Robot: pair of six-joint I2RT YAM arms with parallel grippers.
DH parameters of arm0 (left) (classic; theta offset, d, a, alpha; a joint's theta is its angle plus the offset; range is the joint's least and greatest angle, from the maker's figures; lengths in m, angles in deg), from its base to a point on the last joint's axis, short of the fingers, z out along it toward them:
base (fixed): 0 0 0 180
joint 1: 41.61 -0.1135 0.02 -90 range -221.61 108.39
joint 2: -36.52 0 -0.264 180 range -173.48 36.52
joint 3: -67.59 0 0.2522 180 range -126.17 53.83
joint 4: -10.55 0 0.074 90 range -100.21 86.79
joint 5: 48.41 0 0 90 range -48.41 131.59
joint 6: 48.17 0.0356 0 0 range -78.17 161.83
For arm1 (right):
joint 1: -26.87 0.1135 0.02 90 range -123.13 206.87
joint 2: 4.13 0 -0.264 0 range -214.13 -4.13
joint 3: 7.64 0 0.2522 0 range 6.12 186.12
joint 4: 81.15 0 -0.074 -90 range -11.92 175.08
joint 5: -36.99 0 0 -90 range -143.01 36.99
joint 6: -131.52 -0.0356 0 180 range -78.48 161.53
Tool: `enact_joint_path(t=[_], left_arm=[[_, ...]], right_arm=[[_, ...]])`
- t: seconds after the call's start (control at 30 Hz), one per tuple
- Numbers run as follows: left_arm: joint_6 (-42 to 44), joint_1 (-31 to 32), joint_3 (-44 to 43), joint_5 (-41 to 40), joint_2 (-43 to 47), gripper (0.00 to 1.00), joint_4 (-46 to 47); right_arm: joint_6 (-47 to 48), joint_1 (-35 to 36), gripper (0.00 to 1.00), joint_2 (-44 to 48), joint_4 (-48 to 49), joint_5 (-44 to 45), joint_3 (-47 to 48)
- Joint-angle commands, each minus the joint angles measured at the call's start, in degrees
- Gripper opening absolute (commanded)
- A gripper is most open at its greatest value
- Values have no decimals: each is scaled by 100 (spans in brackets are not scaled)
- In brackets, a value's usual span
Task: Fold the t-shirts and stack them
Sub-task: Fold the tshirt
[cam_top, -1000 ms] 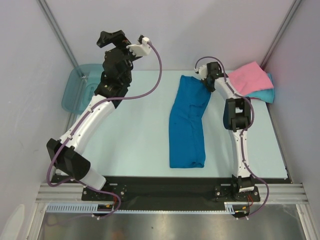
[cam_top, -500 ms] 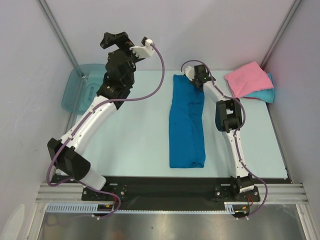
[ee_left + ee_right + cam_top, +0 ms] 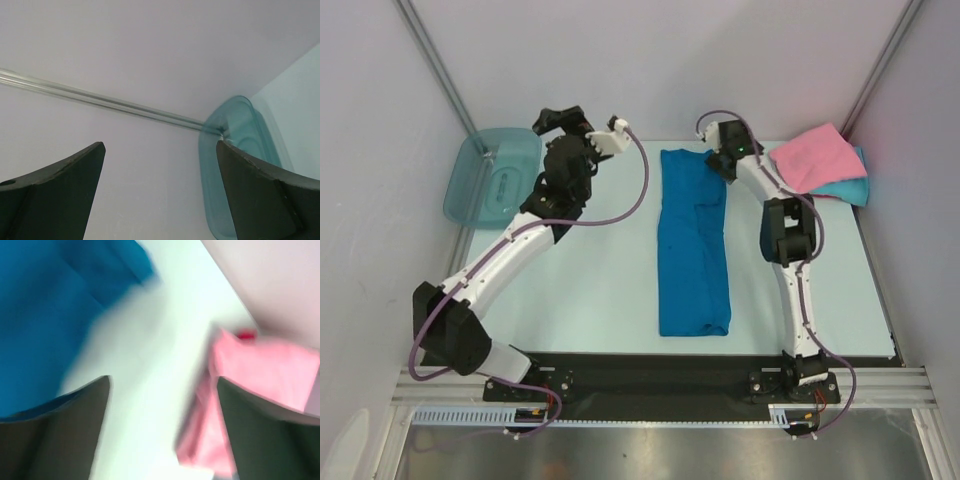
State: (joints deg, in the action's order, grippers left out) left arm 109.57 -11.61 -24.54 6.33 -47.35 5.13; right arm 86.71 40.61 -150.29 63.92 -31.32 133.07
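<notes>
My left jaws and right jaws stand open, empty; the deep blue t-shirt [image 3: 693, 250] lies on the desk [image 3: 610, 290] as a long strip, not yet stacked on the pink t-shirt [image 3: 813, 153] covering the turquoise t-shirt [image 3: 851, 188].

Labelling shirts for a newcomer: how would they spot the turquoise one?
On the table, go to the far right corner. There the turquoise shirt lies under the pink shirt, only its edge showing. It is paler than the long blue shirt mid-table.
</notes>
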Motion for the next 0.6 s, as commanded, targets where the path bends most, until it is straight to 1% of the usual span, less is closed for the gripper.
enact_joint_path(t=[0.0, 0.03, 0.07, 0.1, 0.13, 0.17, 0.2, 0.23, 0.27, 0.3, 0.33, 0.4, 0.43, 0.47, 0.53, 0.57], left_arm=[[-709, 32, 567, 142, 380, 100, -383], [-989, 41, 707, 282, 416, 100, -490], [-1122, 32, 935, 344, 459, 100, -648], [-1219, 32, 1050, 415, 538, 100, -788], [-1289, 41, 1182, 459, 565, 100, -790], [-1308, 41, 1384, 503, 574, 100, -790], [-1325, 50, 1438, 521, 574, 100, -790], [-1343, 41, 1456, 529, 522, 100, -790], [-1326, 41, 1473, 547, 487, 100, -947], [-1291, 32, 1465, 530, 451, 100, -922], [-1255, 41, 1378, 512, 355, 100, -913], [-1272, 41, 1272, 415, 267, 100, -895], [-1290, 41, 1176, 372, 188, 100, -895], [-1299, 32, 1140, 319, 170, 100, -887], [-1387, 41, 1104, 292, 144, 100, -878], [-1413, 41, 1096, 284, 135, 100, -869]], right_arm=[[-588, -354, 99, 1482, -1481, 47, -21], [-686, -415, 100, 1712, -1852, -128, -100], [-687, -450, 100, 1949, -2213, -687, -249], [-478, -468, 100, 2604, -2564, -980, -990], [-241, -451, 100, 3011, -2542, -1279, -1554], [-21, -390, 100, 3442, -2333, -1517, -2212], [564, -285, 100, 3985, -1565, -1510, -3089], [927, -179, 100, 4861, -1244, -1510, -4464], [1322, 100, 100, 5313, -1006, -1562, -5148], [1587, 216, 100, 5710, -577, -1606, -5668], [1937, 435, 100, 6340, -520, -1842, -6387], [2090, 647, 98, 6784, -782, -2098, -6796], [2151, 804, 95, 7134, -792, -2099, -7024], [2178, 1058, 93, 7294, -801, -2108, -7392], [2362, 1323, 93, 7619, -635, -2108, -7859], [2476, 1586, 93, 7838, -582, -2108, -8253]])
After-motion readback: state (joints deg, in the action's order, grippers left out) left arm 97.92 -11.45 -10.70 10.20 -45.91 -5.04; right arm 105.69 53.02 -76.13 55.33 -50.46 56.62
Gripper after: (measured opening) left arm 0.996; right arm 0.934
